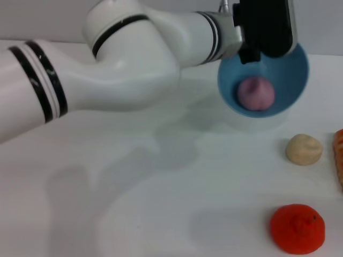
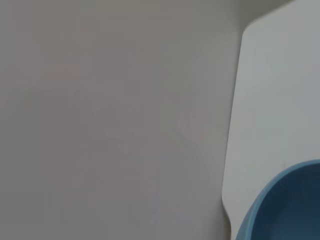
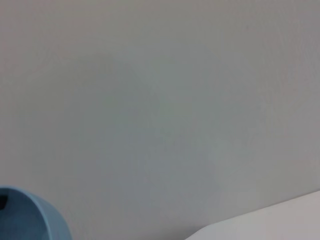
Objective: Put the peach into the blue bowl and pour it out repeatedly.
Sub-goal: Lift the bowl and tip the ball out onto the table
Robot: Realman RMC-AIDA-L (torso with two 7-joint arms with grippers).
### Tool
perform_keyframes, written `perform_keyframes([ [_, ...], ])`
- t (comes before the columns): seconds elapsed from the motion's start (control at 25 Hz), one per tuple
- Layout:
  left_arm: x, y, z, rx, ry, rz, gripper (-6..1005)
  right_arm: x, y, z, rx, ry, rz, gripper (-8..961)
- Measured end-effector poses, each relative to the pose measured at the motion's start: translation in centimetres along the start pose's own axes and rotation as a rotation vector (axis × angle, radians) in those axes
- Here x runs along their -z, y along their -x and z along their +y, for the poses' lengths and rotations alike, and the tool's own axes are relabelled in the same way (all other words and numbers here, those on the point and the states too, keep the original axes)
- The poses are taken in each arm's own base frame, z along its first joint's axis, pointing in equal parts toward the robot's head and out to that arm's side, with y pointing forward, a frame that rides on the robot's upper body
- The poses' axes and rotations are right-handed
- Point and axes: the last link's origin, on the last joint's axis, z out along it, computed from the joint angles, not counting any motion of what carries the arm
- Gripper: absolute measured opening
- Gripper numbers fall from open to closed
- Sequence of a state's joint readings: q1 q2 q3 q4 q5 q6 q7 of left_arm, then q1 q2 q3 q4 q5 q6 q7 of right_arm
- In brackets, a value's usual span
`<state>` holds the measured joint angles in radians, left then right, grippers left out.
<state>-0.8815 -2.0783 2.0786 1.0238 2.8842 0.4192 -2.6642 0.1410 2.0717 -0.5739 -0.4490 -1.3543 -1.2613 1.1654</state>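
Observation:
In the head view my left gripper (image 1: pixel 252 53) reaches in from the left and is shut on the far rim of the blue bowl (image 1: pixel 300 69). It holds the bowl above the table, tilted with its opening facing me. The pink-mauve peach (image 1: pixel 256 92) lies inside the bowl against its lower wall. Part of the bowl also shows in the left wrist view (image 2: pixel 290 205) and in the right wrist view (image 3: pixel 30 217). My right gripper is out of view.
On the white table (image 1: pixel 161 187) a beige lumpy ball (image 1: pixel 304 149) lies below the bowl at the right. A bright orange-red fruit (image 1: pixel 297 228) sits near the front right. An orange object (image 1: pixel 339 155) is cut off by the right edge.

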Motion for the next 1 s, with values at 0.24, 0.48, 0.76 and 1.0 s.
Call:
perform_keyframes([
  [0.24, 0.5, -0.7, 2.4, -0.24, -0.022, 0.123, -2, -0.3, 0.1, 0.1, -0.001, 0.005, -0.003, 791],
  [0.48, 1.1, -1.0, 4.4, -0.431, -0.054, 0.209, -1, -0.7, 0.3, 0.2, 0.002, 0.007, -0.005, 791],
  [0.76, 2.0, -0.9, 4.9, -0.596, -0.151, 0.281, 0, -1.1, 0.4, 0.2, 0.005, 0.009, -0.005, 791],
  [1.0, 2.5, -0.3, 6.0, -0.715, -0.189, 0.296, -1, -1.5, 0.5, 0.3, 0.006, 0.011, -0.006, 790],
])
